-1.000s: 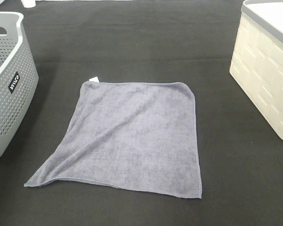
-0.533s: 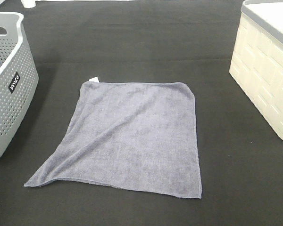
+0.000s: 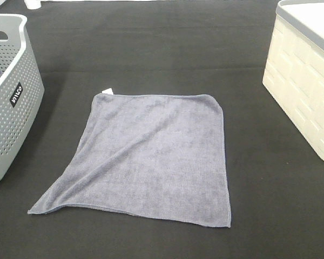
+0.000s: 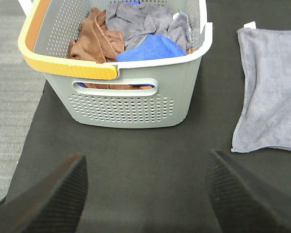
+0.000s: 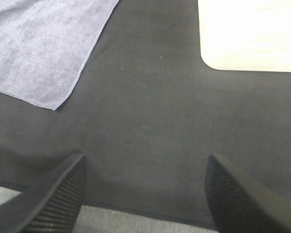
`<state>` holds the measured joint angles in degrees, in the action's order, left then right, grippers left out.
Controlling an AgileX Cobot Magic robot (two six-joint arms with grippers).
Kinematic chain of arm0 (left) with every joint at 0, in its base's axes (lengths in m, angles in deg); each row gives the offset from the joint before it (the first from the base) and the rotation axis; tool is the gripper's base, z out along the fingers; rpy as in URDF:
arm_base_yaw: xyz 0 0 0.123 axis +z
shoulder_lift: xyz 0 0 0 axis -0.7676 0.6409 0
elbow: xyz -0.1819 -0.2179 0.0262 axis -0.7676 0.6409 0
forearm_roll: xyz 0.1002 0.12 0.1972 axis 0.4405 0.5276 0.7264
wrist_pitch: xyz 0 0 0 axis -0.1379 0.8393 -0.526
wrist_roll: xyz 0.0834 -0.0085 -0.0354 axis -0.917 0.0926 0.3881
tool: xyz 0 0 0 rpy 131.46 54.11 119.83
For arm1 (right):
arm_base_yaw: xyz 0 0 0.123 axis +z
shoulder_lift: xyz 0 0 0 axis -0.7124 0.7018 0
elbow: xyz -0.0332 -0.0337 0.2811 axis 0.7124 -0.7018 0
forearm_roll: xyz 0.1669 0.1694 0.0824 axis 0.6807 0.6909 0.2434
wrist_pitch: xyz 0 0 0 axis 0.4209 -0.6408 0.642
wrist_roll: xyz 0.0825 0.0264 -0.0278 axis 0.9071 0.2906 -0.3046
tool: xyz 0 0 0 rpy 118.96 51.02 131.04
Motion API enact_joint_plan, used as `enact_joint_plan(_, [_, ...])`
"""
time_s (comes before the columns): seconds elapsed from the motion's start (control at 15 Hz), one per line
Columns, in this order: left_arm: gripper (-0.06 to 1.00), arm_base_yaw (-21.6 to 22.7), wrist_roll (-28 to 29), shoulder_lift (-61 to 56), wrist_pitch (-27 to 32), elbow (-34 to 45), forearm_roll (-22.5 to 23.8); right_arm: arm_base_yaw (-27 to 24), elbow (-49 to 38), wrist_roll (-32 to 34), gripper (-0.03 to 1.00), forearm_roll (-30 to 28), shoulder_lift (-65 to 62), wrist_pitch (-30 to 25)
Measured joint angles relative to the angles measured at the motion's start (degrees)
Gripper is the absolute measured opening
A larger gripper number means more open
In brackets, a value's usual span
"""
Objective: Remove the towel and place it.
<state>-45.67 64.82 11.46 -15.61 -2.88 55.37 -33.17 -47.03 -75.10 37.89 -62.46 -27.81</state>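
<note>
1. Left hand (image 4: 145,194): released, both ribbed fingers spread wide with only black bench (image 4: 136,150) between them; it grasps nothing. It hangs near the grey basket (image 4: 131,104), apart from it.
2. Right hand (image 5: 143,194): released, fingers spread to their widest, nothing between them. It hangs over bare bench, between the towel's near corner and the cream bin (image 5: 250,34).
3. Towel (image 3: 156,156): grey-lavender, lying spread flat on the bench between basket and bin, touching neither; one near corner is drawn out to a point.
4. Change over the last second: none visible; towel, basket and bin sit exactly as before, and neither hand enters the high view.
5. Meaning for the task, as a judgement: removal looks done and the towel placed; little seems left beyond the hands keeping clear.
6. Writing: a black label (image 3: 15,94) on the basket wall bears white letters, too small to read with certainty. White tag (image 3: 107,90) at the towel's far corner: no print legible.
</note>
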Motion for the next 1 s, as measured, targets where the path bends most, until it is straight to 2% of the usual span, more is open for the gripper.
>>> enact_joint_plan(0.33, [0.65,0.0,0.0,-6.6,0.0,4.9,-0.3,0.0,-3.9,-2.6,0.67,0.0,-10.0,-0.1])
enact_joint_plan(0.47, [0.65,0.0,-0.1,-9.2,0.1,8.8,-3.7,0.0,-6.1,-4.5,0.67,1.5,-10.4,-0.2])
enact_joint_plan(0.67, [0.65,0.0,-1.1,-9.2,-4.4,10.5,-5.0,0.0,-8.0,-5.8,0.67,4.1,-10.4,4.8])
enact_joint_plan(0.8, [0.65,0.0,-1.1,-9.2,-7.2,12.1,-5.4,0.0,-8.6,-5.8,0.67,4.6,-10.4,6.0])
enact_joint_plan(1.0, [0.65,0.0,-1.1,-9.2,-7.5,12.3,-6.0,0.0,-8.7,-5.8,0.67,4.6,-10.4,6.1])
